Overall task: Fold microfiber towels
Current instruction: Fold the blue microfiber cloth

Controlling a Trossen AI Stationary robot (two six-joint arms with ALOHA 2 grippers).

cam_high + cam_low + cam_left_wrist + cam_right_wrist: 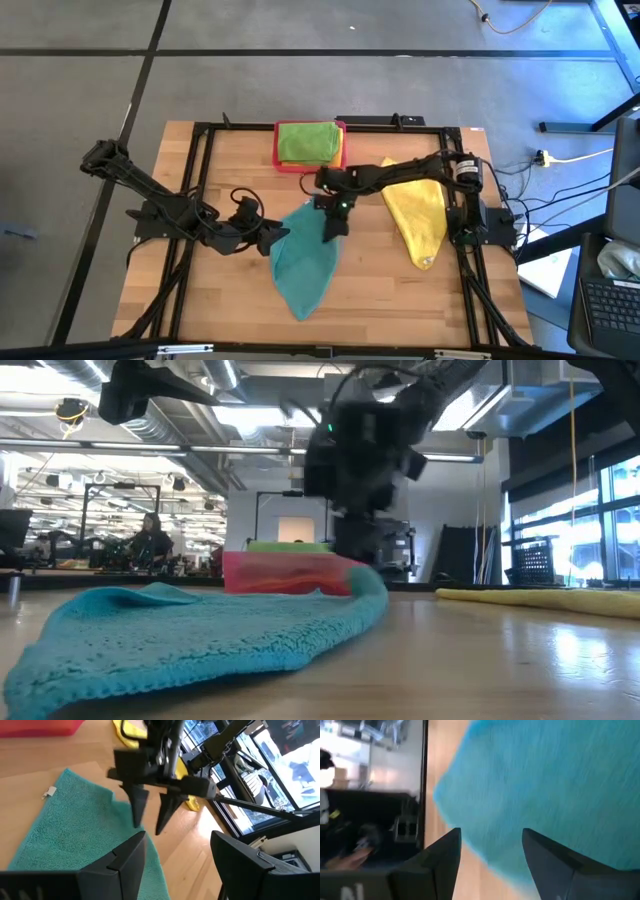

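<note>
The teal microfiber towel point(305, 262) at the near middle of the table is plain blue-green with a small white tag point(49, 792) at one edge. Right of it lies a plain bright yellow towel point(418, 212). At the far side, a pink tray point(282, 160) holds a bright green towel point(308, 141). The table point(380, 290) is light wood with visible plank lines, framed by black rails point(200, 190). Both arms are black; a small green light point(342, 208) glows on the right gripper point(330, 228).

High view straight down on table point(400, 290); low view level, close; both share teal towel point(305, 262) (wrist views too)
</note>
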